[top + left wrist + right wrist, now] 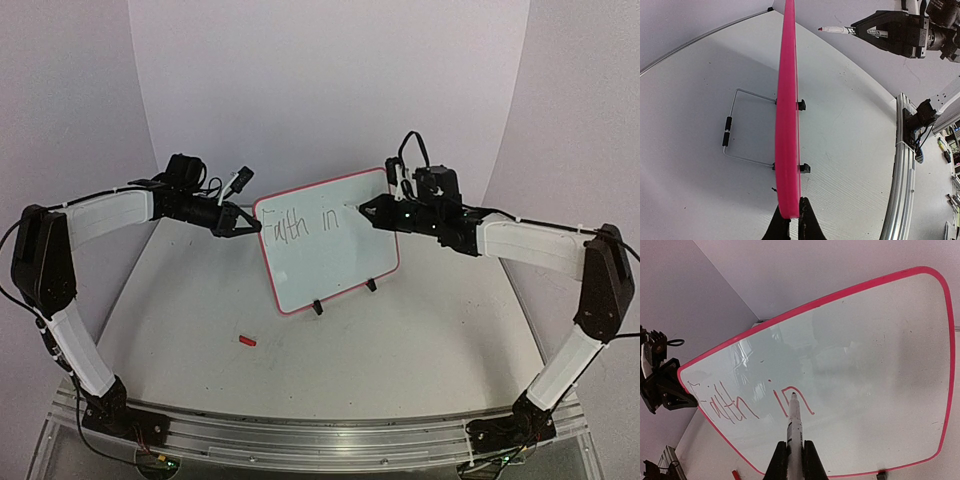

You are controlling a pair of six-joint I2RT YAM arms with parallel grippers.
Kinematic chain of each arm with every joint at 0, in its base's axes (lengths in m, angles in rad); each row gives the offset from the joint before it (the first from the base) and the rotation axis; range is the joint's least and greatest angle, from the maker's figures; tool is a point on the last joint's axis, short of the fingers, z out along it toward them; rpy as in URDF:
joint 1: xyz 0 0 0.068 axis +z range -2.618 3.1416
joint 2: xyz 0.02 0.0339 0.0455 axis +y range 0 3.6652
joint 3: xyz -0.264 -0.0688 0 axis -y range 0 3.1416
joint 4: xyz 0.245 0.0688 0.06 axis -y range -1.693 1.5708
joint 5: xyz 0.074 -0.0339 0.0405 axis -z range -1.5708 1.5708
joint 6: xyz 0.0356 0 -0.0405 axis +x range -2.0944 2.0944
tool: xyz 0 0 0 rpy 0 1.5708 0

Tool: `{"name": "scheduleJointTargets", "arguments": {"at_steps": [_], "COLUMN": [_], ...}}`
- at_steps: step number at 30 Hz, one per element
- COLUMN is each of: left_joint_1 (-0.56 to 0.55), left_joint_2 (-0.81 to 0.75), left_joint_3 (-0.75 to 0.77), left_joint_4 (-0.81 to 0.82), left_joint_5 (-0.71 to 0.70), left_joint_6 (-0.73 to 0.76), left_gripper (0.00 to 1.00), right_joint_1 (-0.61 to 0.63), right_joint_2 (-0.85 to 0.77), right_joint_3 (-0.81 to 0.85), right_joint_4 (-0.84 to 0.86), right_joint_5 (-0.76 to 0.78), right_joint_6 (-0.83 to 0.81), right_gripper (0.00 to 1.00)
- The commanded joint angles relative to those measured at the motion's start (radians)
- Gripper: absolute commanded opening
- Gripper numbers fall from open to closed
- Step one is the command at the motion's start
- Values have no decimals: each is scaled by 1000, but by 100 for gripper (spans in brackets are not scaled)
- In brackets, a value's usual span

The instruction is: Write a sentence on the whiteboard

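Pink-rimmed white rectangular whiteboard [335, 262], its thin dark sentence [305, 222] reading "Faith in", is pinched edgewise by my left gripper [251, 227]; my right gripper [368, 208] clamps a slim white marker [794, 421] beside "in".

Pink-rimmed white whiteboard [335, 255], dark-red sentence [290, 224], red cap [247, 341].

The whiteboard [340, 265] stands tilted in the middle of the desk [400, 350] and bars a straight pass from front to back only there. The left tool [248, 226] takes up its left edge, clamped on the rim. The right tool [368, 209] hangs before the upper right of the face, with the tip of its marker [795, 420] close to the surface but apart from it. Behind the board, a wire stand [732, 132] occupies the desk. In front the desk lies open, save a small red cap [247, 341] toward the left. There is room beneath both arms on either side of the board, and above its top edge.
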Motion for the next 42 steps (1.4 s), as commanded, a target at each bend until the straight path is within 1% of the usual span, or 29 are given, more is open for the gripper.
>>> {"name": "scheduleJointTargets", "arguments": {"at_steps": [1, 9, 18, 33, 42], "left_joint_1": [-29, -30, -32, -32, -34], "left_joint_2": [-13, -14, -14, -17, -21], "left_joint_3": [13, 14, 14, 14, 14], "left_joint_4": [-65, -65, -65, -68, -68], "left_joint_5": [5, 5, 3, 0, -1], "left_joint_6": [42, 42, 43, 45, 45], "left_gripper": [0, 0, 0, 0, 0], "right_joint_1": [-8, -11, -18, -20, -20], "right_joint_2": [38, 84, 106, 75, 18], "right_joint_3": [54, 94, 88, -18, -18], "right_joint_4": [8, 9, 8, 4, 4], "right_joint_5": [23, 36, 60, 76, 83], "right_joint_6": [-23, -25, -22, -2, -11], "right_gripper": [0, 0, 0, 0, 0]}}
